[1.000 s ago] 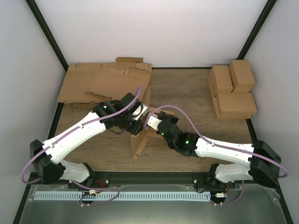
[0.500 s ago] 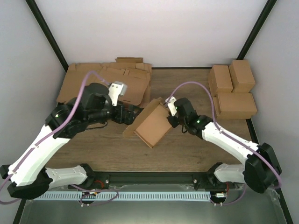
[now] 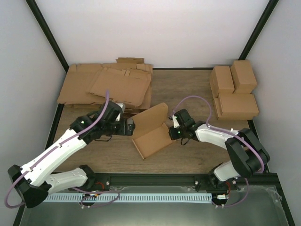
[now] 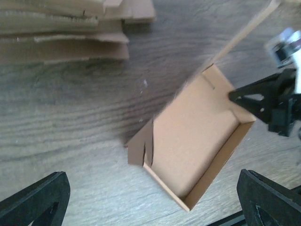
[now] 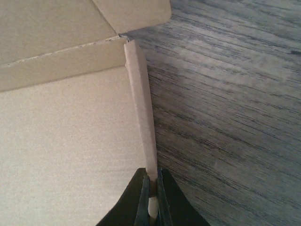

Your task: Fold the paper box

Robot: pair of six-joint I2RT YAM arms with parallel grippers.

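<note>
One brown paper box (image 3: pixel 151 134), tray-shaped, lid open.

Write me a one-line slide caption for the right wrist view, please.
The right gripper pinches the raised side wall of the half-folded paper box on the wooden table.

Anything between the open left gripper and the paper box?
Nothing visible. Only bare table lies between the left gripper and the paper box. The flat cardboard sheets lie farther back, off that line. The right gripper is shut on the box's opposite wall.
</note>
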